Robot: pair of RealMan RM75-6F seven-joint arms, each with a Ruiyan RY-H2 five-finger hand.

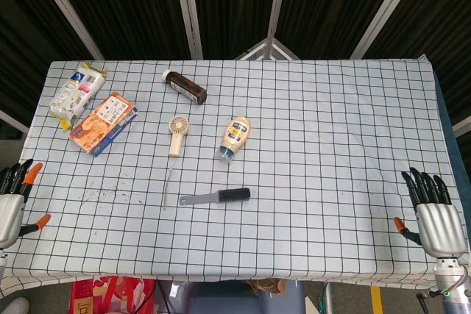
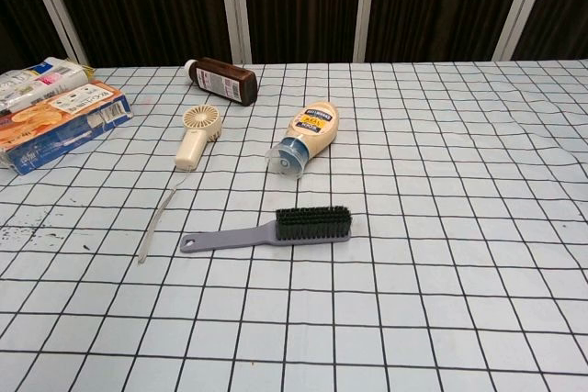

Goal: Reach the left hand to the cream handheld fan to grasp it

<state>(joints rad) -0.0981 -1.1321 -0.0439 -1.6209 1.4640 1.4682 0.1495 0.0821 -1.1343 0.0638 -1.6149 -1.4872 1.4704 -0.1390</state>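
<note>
Cream handheld fan (image 1: 177, 133) lies flat on the grid-check tablecloth (image 1: 331, 130), round head toward the far edge, handle toward the robot. Taking the fan as landmark:

- Brown bottle (image 1: 185, 86) w/ white cap lies on its side just beyond the fan, nr the far edge.
- Mayo squeeze bottle (image 1: 235, 137) lies beside the fan on the right-hand side, blue cap end pointing toward the robot; not touching the fan.
- Grey brush (image 1: 215, 197) w/ black bristles lies nearer the robot than the fan, handle pointing left, bristle end right.
- Thin clear strip (image 1: 168, 185), prob. a strap or stick (can't tell which), lies just below the fan's handle.
- Orange-and-blue box (image 1: 104, 121) sits left of the fan; white packet (image 1: 76, 92) w/ yellow trim beyond that box, nr the far left corner.

Left hand (image 1: 15, 200) sits at the table's left edge, well apart from the fan, fingers apart and stretched, holding nothing. Right hand (image 1: 433, 215) is at the near right edge, far from the fan, fingers extended and slightly spread, also holding nothing. Chest view shows neither hand.
</note>
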